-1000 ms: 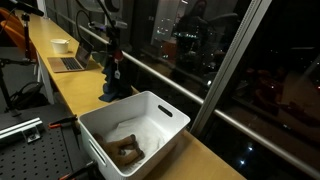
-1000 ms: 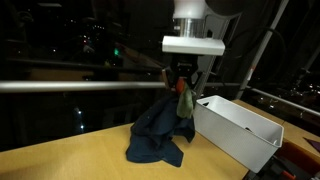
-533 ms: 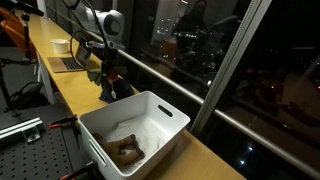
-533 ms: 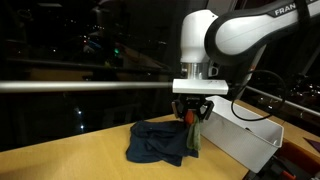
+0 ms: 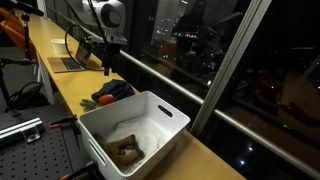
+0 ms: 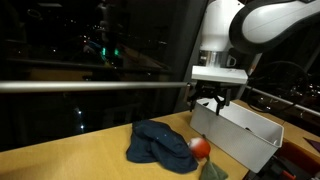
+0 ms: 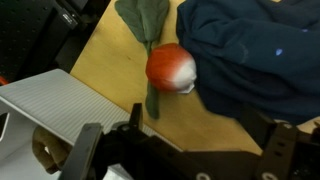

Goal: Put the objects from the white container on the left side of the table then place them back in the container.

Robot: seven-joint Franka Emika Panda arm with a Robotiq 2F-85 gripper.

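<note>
The white container (image 5: 160, 108) (image 6: 243, 132) (image 7: 62, 100) stands on the wooden table and holds a brown object (image 5: 127, 151) (image 7: 42, 149). A dark blue cloth (image 5: 118, 89) (image 6: 155, 142) (image 7: 250, 50) lies crumpled on the table beside it. Against the cloth's edge lies a red toy (image 5: 103, 100) (image 6: 199, 147) (image 7: 171, 67) with green leaves (image 6: 213, 171) (image 7: 146, 20). My gripper (image 5: 107, 68) (image 6: 208, 101) (image 7: 205, 135) hangs open above these two, with nothing between its fingers (image 7: 135, 115).
A laptop (image 5: 68, 63) and a white bowl (image 5: 60, 45) sit farther along the table (image 5: 70, 90). A dark window with a metal rail (image 6: 90, 86) runs along the table's far edge. A perforated metal board (image 5: 25, 150) lies beside the container.
The gripper has opened and come down. The red toy with green leaves has dropped out of it onto the table beside the blue cloth, which lies crumpled.
</note>
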